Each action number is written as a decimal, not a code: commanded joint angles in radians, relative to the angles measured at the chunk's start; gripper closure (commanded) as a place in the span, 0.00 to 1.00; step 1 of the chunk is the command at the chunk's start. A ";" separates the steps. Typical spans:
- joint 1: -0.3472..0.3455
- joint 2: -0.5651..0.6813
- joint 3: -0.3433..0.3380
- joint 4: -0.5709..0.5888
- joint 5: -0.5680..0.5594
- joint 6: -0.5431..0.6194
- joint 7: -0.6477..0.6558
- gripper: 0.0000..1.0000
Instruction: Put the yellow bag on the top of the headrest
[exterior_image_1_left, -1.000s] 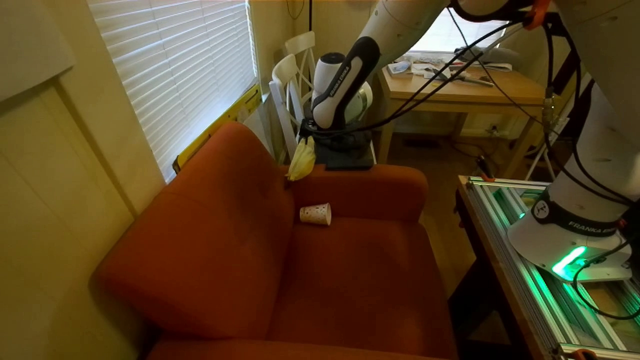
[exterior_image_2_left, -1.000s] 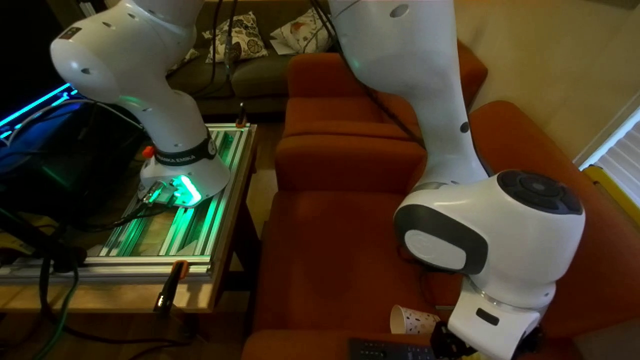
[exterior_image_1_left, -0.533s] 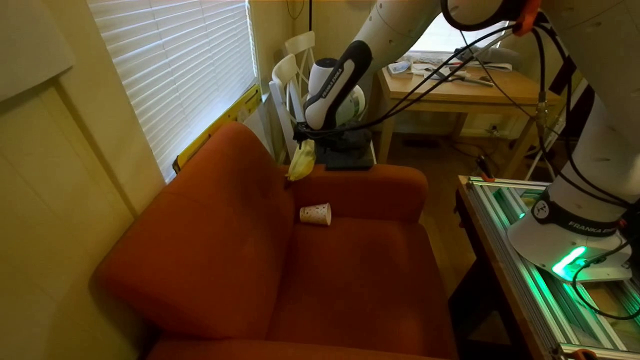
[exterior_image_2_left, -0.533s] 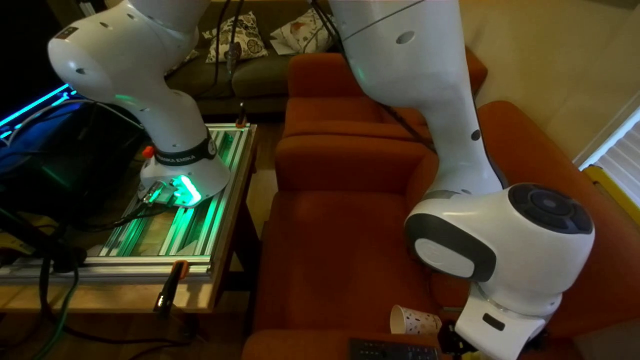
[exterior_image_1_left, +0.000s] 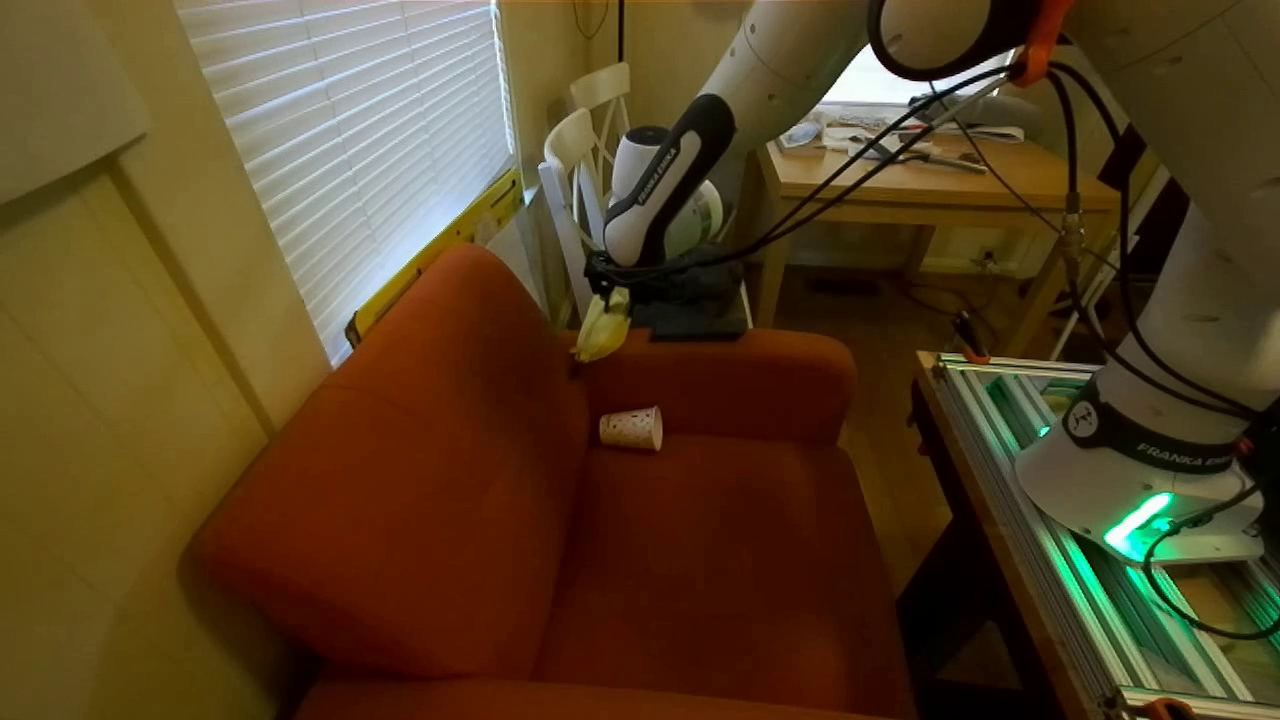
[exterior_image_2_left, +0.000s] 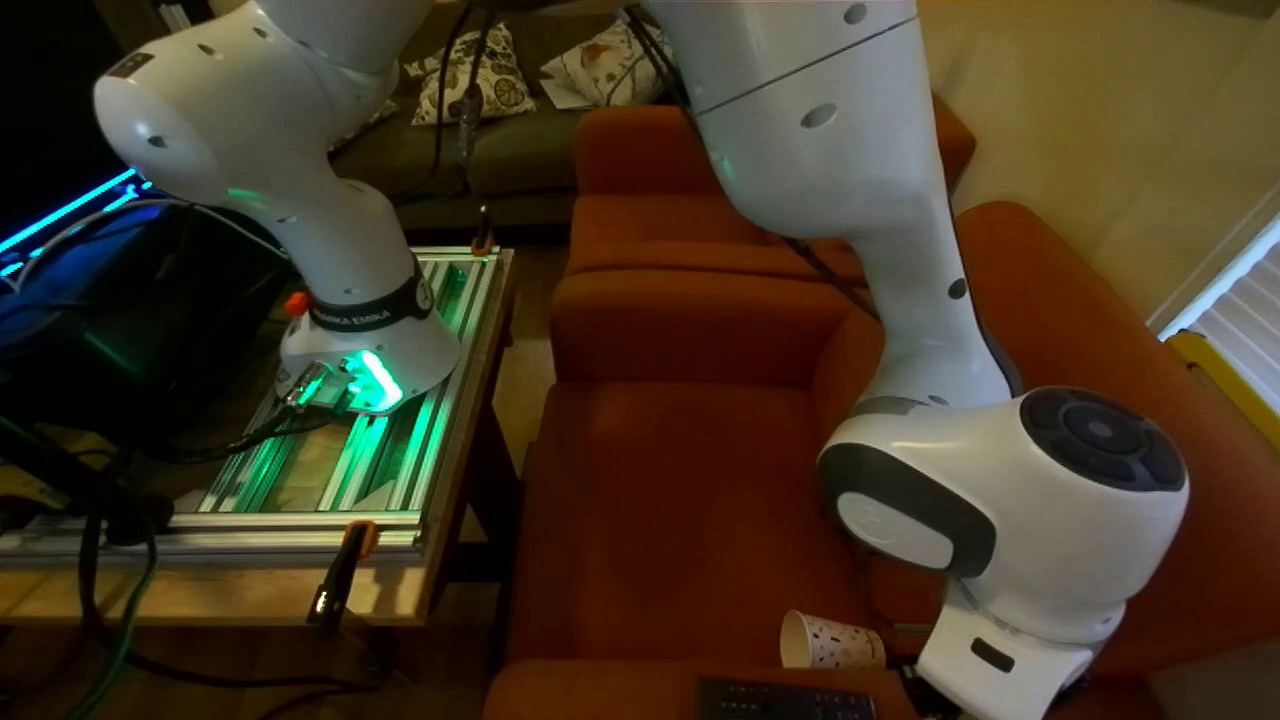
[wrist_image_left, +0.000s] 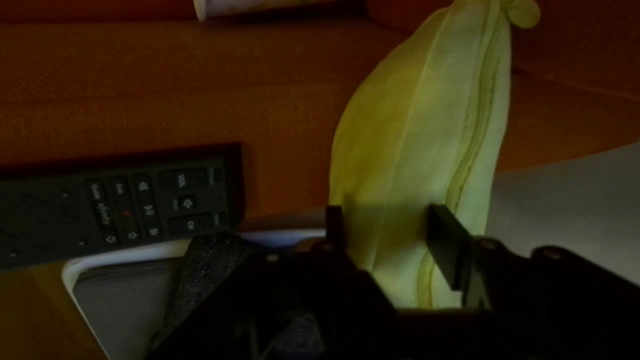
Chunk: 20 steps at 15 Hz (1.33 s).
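Observation:
The yellow bag (exterior_image_1_left: 603, 335), limp and elongated, rests at the far armrest where it meets the sofa back. In the wrist view the yellow bag (wrist_image_left: 415, 135) runs from the upper right down between my fingers. My gripper (wrist_image_left: 386, 215) is over it, with its fingers apart, one at each side of a strip of cloth. The cloth between them looks flat, not pinched. In an exterior view my gripper (exterior_image_1_left: 606, 296) points down at the bag's upper end. The headrest (exterior_image_1_left: 440, 350), rust-orange and rounded on top, is beside it, toward the window.
A patterned paper cup (exterior_image_1_left: 631, 428) lies on its side on the seat by the armrest (exterior_image_1_left: 740, 375). A black remote (wrist_image_left: 125, 205) rests on that armrest. White chairs (exterior_image_1_left: 572, 150) stand behind it. My base is on a metal-framed bench (exterior_image_2_left: 400, 470).
My gripper has come down and slightly toward the sofa back, over the upper end of the bag. The bag, cup and remote have not visibly moved.

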 joint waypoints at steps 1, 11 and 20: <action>-0.025 0.029 0.019 0.050 0.045 -0.020 -0.043 0.84; -0.035 -0.009 0.033 0.047 0.047 -0.079 -0.094 0.95; -0.007 -0.128 0.029 0.013 0.036 -0.240 -0.176 0.97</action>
